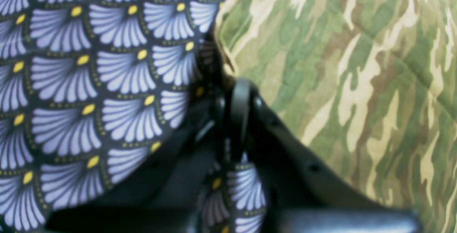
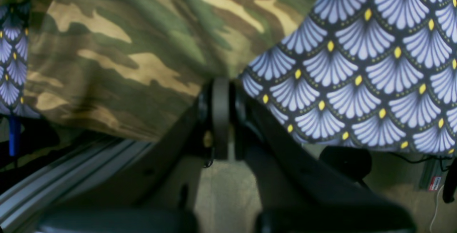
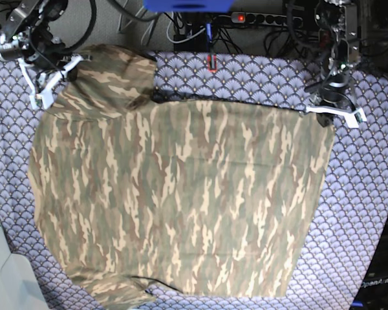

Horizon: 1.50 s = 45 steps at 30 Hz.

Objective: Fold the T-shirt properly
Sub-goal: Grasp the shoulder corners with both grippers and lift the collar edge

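Note:
The camouflage T-shirt (image 3: 181, 194) lies spread flat over the purple scallop tablecloth (image 3: 368, 226). One sleeve at the back left sticks out from the body. My right gripper (image 3: 45, 81) sits at that sleeve. In the right wrist view its fingers (image 2: 219, 83) are shut on the edge of the camouflage cloth (image 2: 125, 47). My left gripper (image 3: 333, 110) is at the shirt's back right corner. In the left wrist view its fingers (image 1: 237, 83) are closed together right at the shirt's hem (image 1: 339, 83), with tablecloth (image 1: 89, 83) beside it.
Cables and a power strip (image 3: 246, 16) run along the back behind the table. A grey surface (image 3: 3, 278) shows at the front left corner. The right wrist view shows the table's metal rail (image 2: 71, 176) and floor below the cloth edge.

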Tool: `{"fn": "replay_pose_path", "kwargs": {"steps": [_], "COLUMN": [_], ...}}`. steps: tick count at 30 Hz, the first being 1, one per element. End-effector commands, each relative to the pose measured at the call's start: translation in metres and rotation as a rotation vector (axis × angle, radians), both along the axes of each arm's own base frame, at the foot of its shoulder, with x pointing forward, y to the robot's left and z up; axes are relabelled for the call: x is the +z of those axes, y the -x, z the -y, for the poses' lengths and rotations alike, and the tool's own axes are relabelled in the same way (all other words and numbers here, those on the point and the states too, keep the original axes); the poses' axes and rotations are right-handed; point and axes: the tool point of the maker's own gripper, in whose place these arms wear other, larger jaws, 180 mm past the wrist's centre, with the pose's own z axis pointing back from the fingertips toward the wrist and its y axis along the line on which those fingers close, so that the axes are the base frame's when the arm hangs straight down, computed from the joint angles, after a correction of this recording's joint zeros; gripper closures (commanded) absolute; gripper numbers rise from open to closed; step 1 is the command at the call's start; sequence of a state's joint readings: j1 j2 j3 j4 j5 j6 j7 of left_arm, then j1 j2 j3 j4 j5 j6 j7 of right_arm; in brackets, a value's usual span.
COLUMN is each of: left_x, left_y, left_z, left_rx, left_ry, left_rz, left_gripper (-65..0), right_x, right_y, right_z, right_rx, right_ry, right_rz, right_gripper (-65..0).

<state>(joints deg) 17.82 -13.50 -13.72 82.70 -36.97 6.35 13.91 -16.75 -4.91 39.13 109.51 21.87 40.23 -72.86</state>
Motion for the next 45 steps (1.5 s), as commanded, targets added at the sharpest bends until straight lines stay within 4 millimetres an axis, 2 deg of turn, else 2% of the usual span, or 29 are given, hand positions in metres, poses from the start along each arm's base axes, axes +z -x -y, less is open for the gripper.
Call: {"fn": "replay_pose_path", "kwargs": {"steps": [1, 7, 11, 13, 16, 22, 39, 45], "left_x": [0.004, 0.002, 0.024, 0.037, 0.044, 0.039, 0.010, 0.018], "left_y": [0.000, 0.008, 0.011, 0.014, 0.021, 0.039, 0.098, 0.100], "left_z": [-0.004, -0.003, 0.005, 0.000, -0.006, -0.014, -0.011, -0.009], "left_rx": [-0.003, -0.008, -0.034, -0.028, -0.015, -0.001, -0.011, -0.023], "left_ry": [-0.010, -0.014, -0.024, -0.037, -0.052, -0.063, -0.057, -0.070], "left_rz": [0.009, -0.003, 0.041, 0.068, 0.074, 0.040, -0.104, -0.093], "left_gripper": [0.0, 0.0, 0.0, 0.0, 0.0, 0.0, 0.0, 0.0], "right_x": [0.006, 0.008, 0.008, 0.008, 0.007, 0.004, 0.008, 0.021], "right_y": [-0.004, -0.003, 0.004, 0.005, 0.010, 0.019, 0.040, 0.040], "right_z": [0.006, 0.013, 0.016, 0.019, 0.020, 0.019, 0.017, 0.010], "right_rx": [0.002, 0.009, 0.015, 0.018, 0.020, 0.016, -0.010, -0.022], "right_ry": [0.018, 0.038, 0.048, 0.057, 0.059, 0.052, 0.022, -0.059], "right_rz": [0.021, 0.017, 0.007, 0.002, -0.009, 0.001, 0.110, 0.196], "right_gripper": [-0.2, -0.2, -0.2, -0.2, -0.2, -0.2, -0.2, -0.2]}}
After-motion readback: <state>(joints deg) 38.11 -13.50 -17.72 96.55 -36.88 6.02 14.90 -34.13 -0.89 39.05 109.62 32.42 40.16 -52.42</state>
